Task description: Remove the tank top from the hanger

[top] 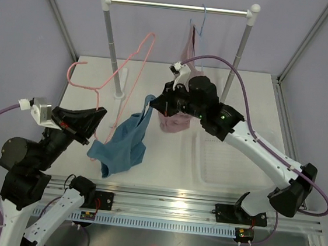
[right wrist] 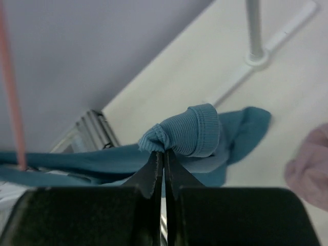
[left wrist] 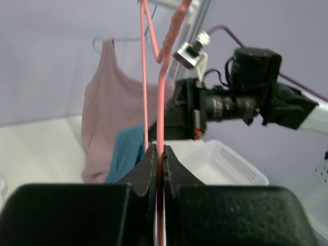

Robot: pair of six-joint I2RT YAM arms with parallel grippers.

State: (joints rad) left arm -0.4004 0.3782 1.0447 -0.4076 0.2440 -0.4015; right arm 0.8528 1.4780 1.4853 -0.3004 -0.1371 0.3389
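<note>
Left gripper (left wrist: 160,151) clamped on pink hanger (left wrist: 160,113) wire, right gripper (right wrist: 164,154) pinched tight on teal tank top (top: 120,145) strap, dusty pink top (top: 176,121) behind

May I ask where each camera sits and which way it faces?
Top external: overhead, behind; looks down on left arm and right arm.
Left wrist: behind the left end effector, shut on the hanger; faces the right arm.
Right wrist: behind the right end effector, shut on the tank top; faces the table.
All show the hanger.
</note>
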